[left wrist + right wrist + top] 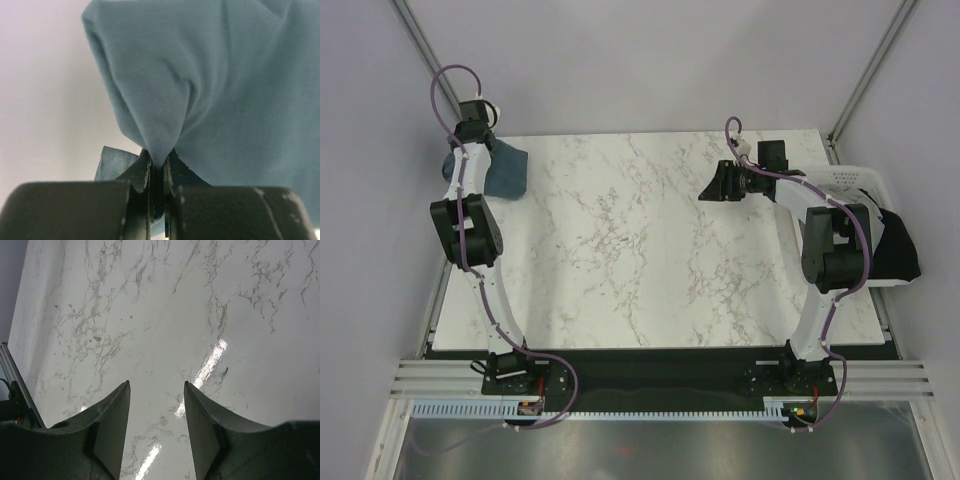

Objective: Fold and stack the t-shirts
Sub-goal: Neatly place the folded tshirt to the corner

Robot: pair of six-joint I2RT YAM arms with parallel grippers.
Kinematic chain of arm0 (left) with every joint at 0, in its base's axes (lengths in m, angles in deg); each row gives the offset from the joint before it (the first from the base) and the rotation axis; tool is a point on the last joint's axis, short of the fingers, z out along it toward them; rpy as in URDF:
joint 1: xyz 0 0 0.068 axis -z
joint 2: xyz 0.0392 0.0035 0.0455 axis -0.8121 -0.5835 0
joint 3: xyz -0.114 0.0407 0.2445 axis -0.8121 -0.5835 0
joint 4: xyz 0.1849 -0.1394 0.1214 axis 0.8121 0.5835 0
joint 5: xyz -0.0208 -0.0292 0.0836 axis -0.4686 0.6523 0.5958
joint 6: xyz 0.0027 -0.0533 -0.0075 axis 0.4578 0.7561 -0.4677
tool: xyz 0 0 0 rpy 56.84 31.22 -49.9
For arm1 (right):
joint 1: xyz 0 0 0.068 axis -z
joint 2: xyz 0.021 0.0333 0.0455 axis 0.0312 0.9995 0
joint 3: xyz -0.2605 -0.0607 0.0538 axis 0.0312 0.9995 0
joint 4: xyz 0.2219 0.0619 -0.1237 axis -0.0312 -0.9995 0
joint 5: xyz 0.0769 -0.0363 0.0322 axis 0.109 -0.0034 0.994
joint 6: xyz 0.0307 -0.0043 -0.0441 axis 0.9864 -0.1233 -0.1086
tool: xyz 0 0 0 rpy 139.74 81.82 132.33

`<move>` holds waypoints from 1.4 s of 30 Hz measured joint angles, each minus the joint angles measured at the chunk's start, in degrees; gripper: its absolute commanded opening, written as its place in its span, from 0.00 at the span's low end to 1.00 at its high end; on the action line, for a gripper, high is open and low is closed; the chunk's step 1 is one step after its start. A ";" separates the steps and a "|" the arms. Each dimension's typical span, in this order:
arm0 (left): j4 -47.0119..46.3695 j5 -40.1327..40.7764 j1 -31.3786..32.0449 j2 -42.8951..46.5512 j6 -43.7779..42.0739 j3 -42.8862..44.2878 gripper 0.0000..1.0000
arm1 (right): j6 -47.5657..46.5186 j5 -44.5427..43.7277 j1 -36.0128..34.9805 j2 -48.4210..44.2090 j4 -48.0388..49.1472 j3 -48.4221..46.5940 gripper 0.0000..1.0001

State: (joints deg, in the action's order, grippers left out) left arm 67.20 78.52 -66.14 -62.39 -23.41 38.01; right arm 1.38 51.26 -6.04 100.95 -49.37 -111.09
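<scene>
Progress is slim: nothing lies folded, and no stack has begun anywhere on the white marble-patterned table top (150, 300).

My left claw (157, 165) is clamped tight on a pinch of the soft dark slate-blue cloth t-shirt (215, 90). The jaws meet with only a sliver of fabric between them. The rest of the shirt bunches and billows out just ahead of my fingertips, filling most of what I see beyond them. From above, it hangs from this claw on the side towards the table's middle, over the far left corner, crumpled and not spread flat.

My right claw (156, 390) stands half open with nothing in it. Between and beyond the jaws I see only bare marble, and the blue shirt is well apart from it, across the table.

Behind that claw, out past my right elbow, sits the white plastic slatted basket (855, 178). Dark black cloth (900, 250) is draped at its near end — another of the shirts, I judge. I see white or light grey cloth inside the basket.

So I reckon I am on the very first garment. It has yet to be laid out, smoothed and folded, and every other shirt comes after that.
</scene>
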 measured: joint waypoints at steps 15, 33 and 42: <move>-7.50 6.95 -1.55 -8.28 -1.90 -0.09 1.00 | 1.09 0.87 1.11 0.74 1.36 0.94 0.55; -5.70 -23.17 7.78 26.49 17.70 -26.27 1.00 | -0.79 -4.63 1.49 -3.96 1.31 2.78 0.60; -7.23 -42.42 6.80 38.58 26.95 -38.34 1.00 | -2.73 -20.31 2.73 -28.50 7.65 10.08 0.98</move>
State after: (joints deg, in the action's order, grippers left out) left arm 59.97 36.10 -59.34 -23.81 3.54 -0.33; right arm -1.35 30.96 -3.31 72.45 -41.72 -101.01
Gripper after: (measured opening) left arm 0.994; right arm 0.959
